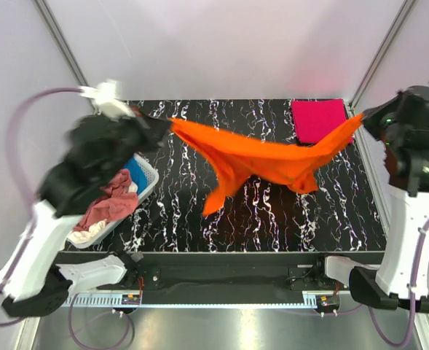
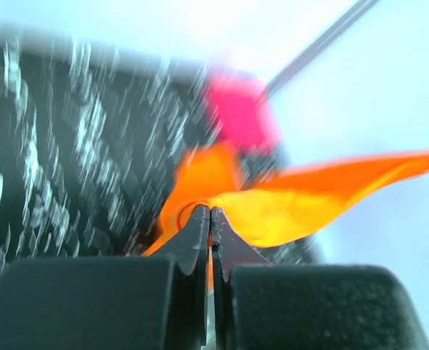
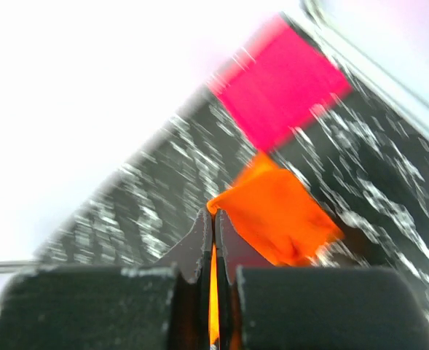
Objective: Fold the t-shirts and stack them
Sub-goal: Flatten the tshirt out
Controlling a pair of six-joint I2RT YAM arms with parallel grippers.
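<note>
Left to right, seen from above. At the table's left edge a basket (image 1: 151, 172) holds a crumpled dusty rose-red shirt (image 1: 112, 198) with a white cloth (image 1: 90, 233) beneath it; neither is folded, and a patch of blue beside them may be cloth or the basket itself. Just above the basket, the left gripper (image 1: 163, 125) is clamped on one corner of the orange t-shirt (image 1: 261, 157), its fingers pressed together with only cloth between them, as the left wrist view confirms. The orange t-shirt hangs stretched in the air between the two arms, its middle sagging toward the black marbled table (image 1: 199, 219) and one flap drooping lowest, apparently clear of the surface. At the far right corner lies the crimson-pink shirt (image 1: 318, 119), a neat flat rectangle that appears to be finished and to mark the foot of the stack. The right gripper (image 1: 361, 120) pinches the shirt's opposite corner, jaws closed on the fabric. Judged progress: one shirt folded, one spread for laying out and not yet folded, and at least two left in the basket, so most of the task remains.
</note>
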